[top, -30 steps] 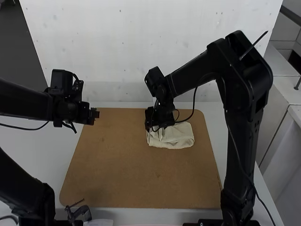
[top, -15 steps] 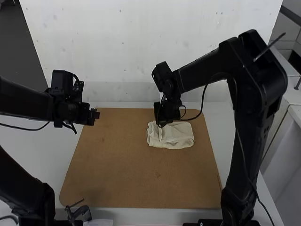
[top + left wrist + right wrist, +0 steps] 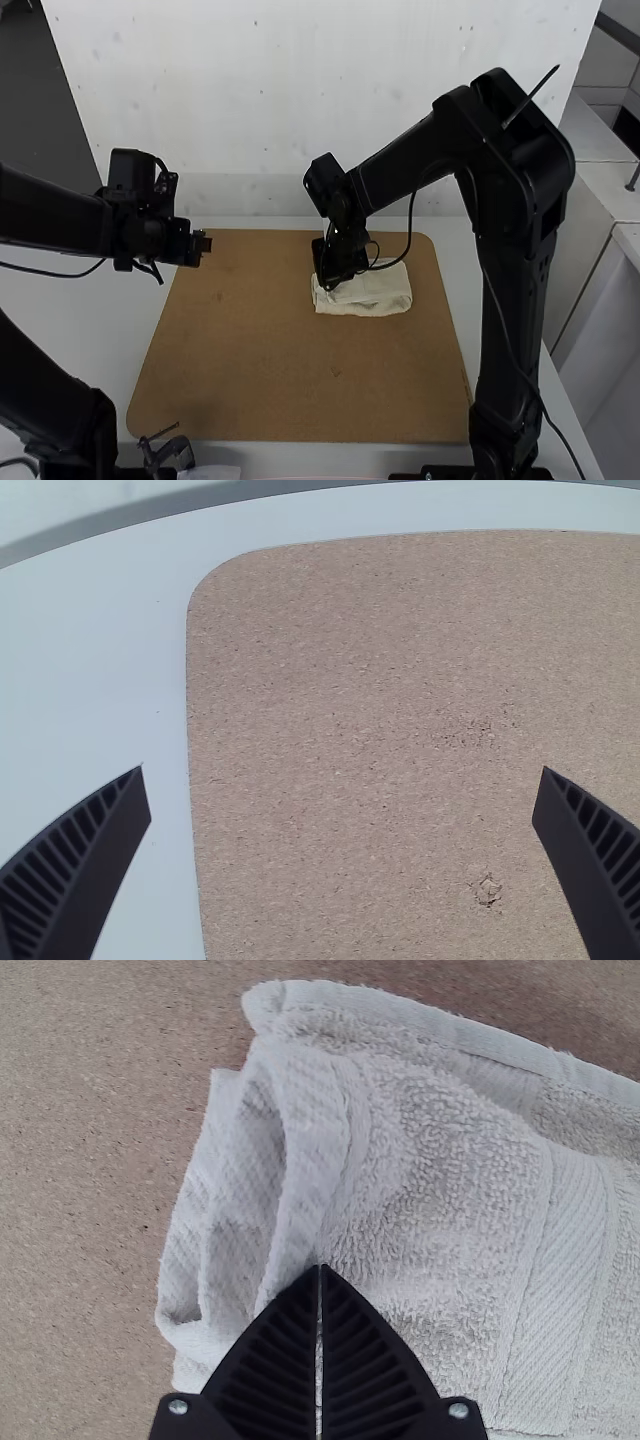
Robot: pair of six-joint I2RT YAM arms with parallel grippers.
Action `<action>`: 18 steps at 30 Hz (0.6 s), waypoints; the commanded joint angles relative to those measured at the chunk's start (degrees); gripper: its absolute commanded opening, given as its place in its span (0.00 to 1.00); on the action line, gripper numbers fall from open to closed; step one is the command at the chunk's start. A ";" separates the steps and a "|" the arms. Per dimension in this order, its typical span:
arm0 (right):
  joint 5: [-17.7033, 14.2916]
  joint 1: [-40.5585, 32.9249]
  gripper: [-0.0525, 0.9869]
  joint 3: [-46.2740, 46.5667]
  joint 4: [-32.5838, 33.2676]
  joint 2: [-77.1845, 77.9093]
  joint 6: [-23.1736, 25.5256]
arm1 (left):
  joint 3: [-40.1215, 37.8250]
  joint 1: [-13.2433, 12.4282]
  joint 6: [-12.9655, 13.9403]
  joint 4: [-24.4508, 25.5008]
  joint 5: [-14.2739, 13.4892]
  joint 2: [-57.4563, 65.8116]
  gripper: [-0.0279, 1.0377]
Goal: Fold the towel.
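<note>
The towel (image 3: 375,295) lies folded in a compact, layered bundle right under the right gripper (image 3: 328,285), most of it reaching off to that gripper's right. In the right wrist view the gripper's two fingers are pressed together, their tips against the towel beside a raised, rounded fold near its end; bands of ribbed weave and looped pile show around them. Half a second ago this gripper was farther right and farther back; now it has come left and toward the near side, over the towel's left part, while the towel's outline is nearly the same.

Around and beneath both is the brown board (image 3: 250,350), on the white table (image 3: 100,325). Well to the right gripper's left, the left gripper (image 3: 205,244) hangs at the board's far left corner, fingers spread wide with nothing between them, its place unchanged.
</note>
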State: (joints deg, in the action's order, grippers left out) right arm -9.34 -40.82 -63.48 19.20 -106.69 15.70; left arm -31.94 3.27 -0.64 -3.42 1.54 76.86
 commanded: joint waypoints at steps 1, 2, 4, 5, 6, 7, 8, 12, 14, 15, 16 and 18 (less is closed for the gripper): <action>-0.76 -1.46 0.07 -2.52 -0.22 -1.59 0.64 | 1.09 -0.89 0.56 -0.71 0.48 -0.92 0.95; -0.76 -1.63 0.07 -2.87 -0.22 -2.03 0.73 | 1.18 -1.07 0.56 -0.71 0.57 -0.92 0.95; -0.76 -1.72 0.07 -3.40 -0.39 -2.64 0.91 | 1.45 -1.25 0.56 -1.41 0.74 -0.57 0.95; -0.68 -1.72 0.07 -3.58 -0.57 -2.90 1.00 | 1.53 -1.33 0.56 -1.76 0.83 -0.48 0.95; -0.68 -1.72 0.07 -3.75 -0.74 -3.34 1.08 | 1.62 -1.33 0.64 -2.03 0.83 -0.40 0.95; -0.68 -1.72 0.07 -3.84 -1.18 -3.61 1.08 | 1.62 -1.33 0.64 -2.03 0.83 -0.31 0.95; -0.68 -1.72 0.07 -4.02 -1.27 -3.78 1.17 | 1.62 -1.33 0.64 -2.03 0.83 -0.22 0.95; -0.59 -1.90 0.07 -4.37 -1.89 -3.87 1.17 | 1.71 -1.51 0.73 -3.00 0.92 0.04 0.95; -0.59 -1.81 0.07 -4.63 -2.06 -3.78 1.17 | 1.62 -1.60 0.73 -3.35 1.27 0.22 0.95; -0.50 -1.72 0.07 -4.72 -2.15 -3.70 1.26 | 1.62 -1.69 0.73 -3.43 1.45 0.22 0.95; -0.41 -1.72 0.07 -4.72 -2.06 -3.52 1.26 | 1.71 -1.77 0.73 -3.43 1.54 0.22 0.95; -0.15 -1.63 0.07 -4.81 -2.06 -3.08 1.43 | 1.62 -2.04 0.73 -3.43 1.80 0.22 0.95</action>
State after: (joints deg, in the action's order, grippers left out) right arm -9.52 -41.80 -66.11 17.43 -110.26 16.14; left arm -30.17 2.07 -0.60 -6.28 1.98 76.86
